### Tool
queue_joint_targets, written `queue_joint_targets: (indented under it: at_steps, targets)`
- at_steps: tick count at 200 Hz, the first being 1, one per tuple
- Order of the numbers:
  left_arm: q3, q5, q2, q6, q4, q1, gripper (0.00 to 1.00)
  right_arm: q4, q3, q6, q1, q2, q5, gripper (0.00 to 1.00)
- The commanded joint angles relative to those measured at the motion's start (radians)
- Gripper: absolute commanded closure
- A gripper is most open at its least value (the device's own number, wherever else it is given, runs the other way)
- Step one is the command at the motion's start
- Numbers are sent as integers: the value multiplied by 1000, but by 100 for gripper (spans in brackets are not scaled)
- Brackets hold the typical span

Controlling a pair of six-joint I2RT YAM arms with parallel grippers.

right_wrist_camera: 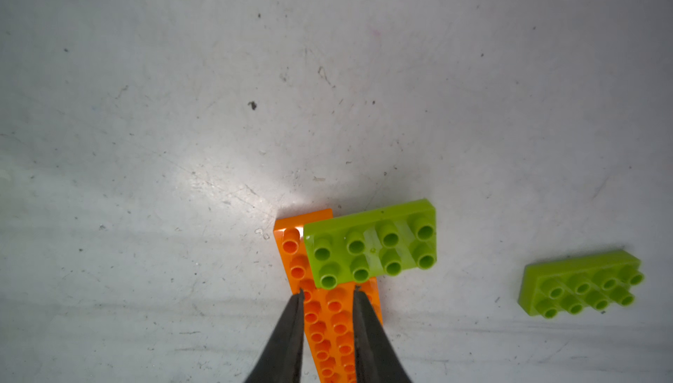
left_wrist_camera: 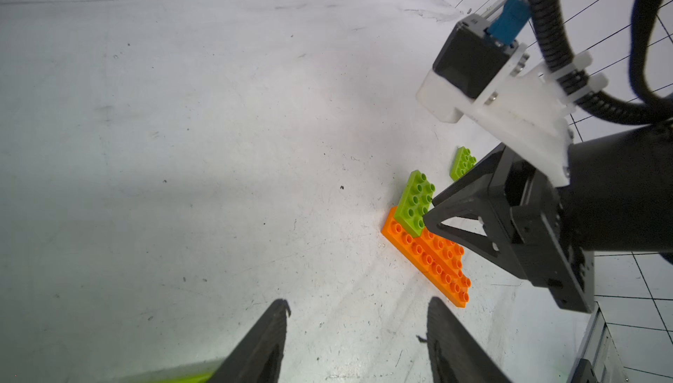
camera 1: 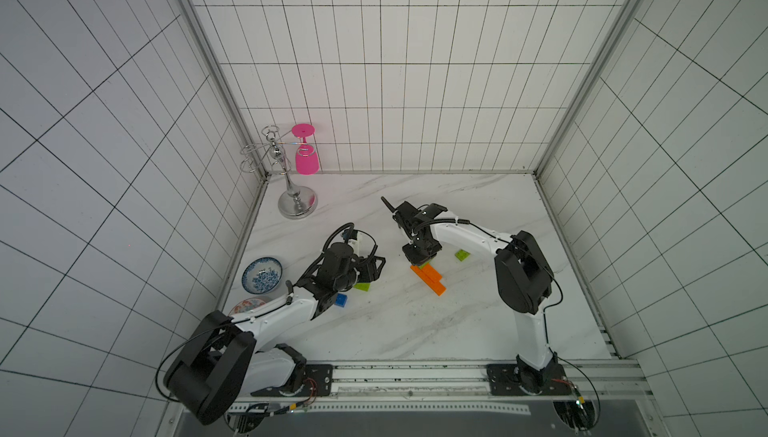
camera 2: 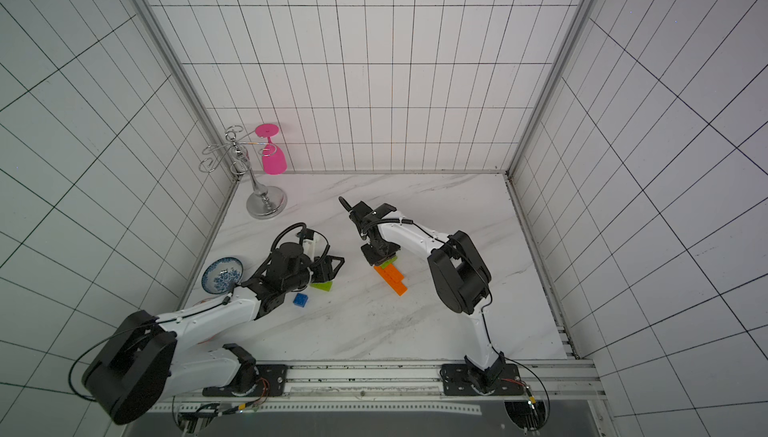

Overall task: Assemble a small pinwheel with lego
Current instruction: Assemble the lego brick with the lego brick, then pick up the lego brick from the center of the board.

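We see the right end effector point(right_wrist_camera: 328, 290) released beside the lime-green brick point(right_wrist_camera: 371, 244) atop the orange stem point(right_wrist_camera: 329, 315); the left end effector point(left_wrist_camera: 358, 301), nine o'clock, gapes empty.

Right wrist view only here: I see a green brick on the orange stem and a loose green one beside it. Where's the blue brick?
Observer: The blue brick lies loose on the table, on the robot's left, apart from the orange stem.
Operator: And the third green one?
Observer: A third green brick lies next to the blue one. In both top views it is partly hidden by the left end effector.
Operator: Is the left one holding anything?
Observer: No. In the left wrist view its jaws stand open with nothing between them.
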Motion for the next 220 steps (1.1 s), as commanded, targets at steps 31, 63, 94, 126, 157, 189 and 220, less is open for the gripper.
queue_joint_targets:
  at_steps: [31, 63, 94, 126, 157, 189, 220]
  targets:
    - [-85, -11, -158, -24, -99, 91, 37, 83, -11, -41, 132, -60, -83, 79]
    - [-188, 48, -334, -55, -156, 240, 37, 87, 83, -117, 188, 32, -147, 82]
    - [-243, 92, -512, -52, -239, 391, 37, 36, 206, -191, 257, 127, -161, 82]
    - [-275, 193, -539, -43, -260, 534, 36, -4, 321, -207, 298, 216, -134, 84]
    - [-274, 203, -519, -46, -241, 540, 36, -51, 427, -217, 300, 281, -109, 85]
    - [-268, 204, -511, -38, -238, 540, 36, -96, 495, -237, 300, 329, -98, 85]
    - [-268, 203, -508, -38, -238, 539, 36, -120, 521, -249, 299, 357, -86, 84]
